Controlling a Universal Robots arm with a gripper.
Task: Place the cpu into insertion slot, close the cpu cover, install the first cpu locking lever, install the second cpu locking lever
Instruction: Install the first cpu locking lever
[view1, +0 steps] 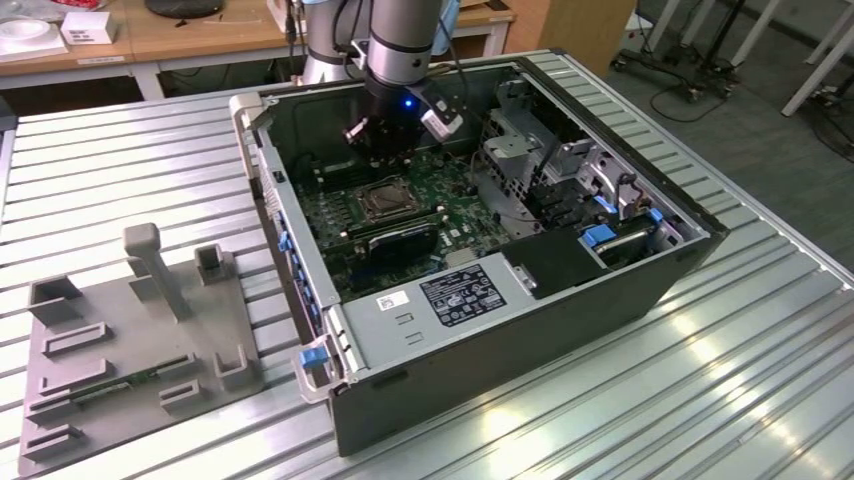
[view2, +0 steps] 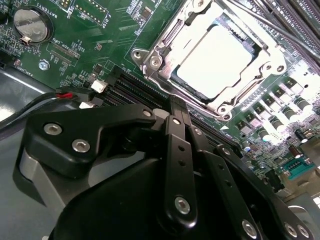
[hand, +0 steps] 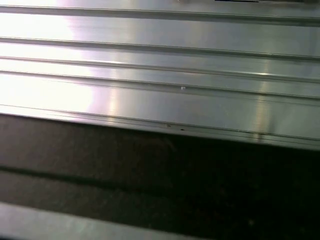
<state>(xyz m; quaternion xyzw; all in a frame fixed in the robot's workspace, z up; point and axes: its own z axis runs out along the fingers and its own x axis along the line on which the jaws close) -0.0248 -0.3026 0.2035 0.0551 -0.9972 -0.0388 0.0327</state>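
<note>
**CPU seated in socket, end effector poised above the board**

In the exterior view, an open black computer case lies on its side on a ribbed aluminium counter. The arm reaches down into the case, and its black end effector hangs over the green circuit board, just above the small square insertion slot with its dark frame. A grey moulded fixture tray with upright posts sits on the counter toward the exterior view's left, well apart from the case. A wooden desk stands behind.

In the second wrist view, the black linkage of the end effector crowds the foreground, and its fingers appear drawn together with nothing between them. Just beyond the fingertips lies the insertion slot, and inside it the flat square cpu with a pale silver metal top lies level in place. The thin silver metal cpu cover lies down around the chip, framing it through its large square window. A round silver coin battery sits on the board well apart from the socket, and long black memory slots run between the end effector and the socket.

In the first wrist view, ribbed aluminium counter slats run across, with a dark band beside them that cannot be identified.
</note>
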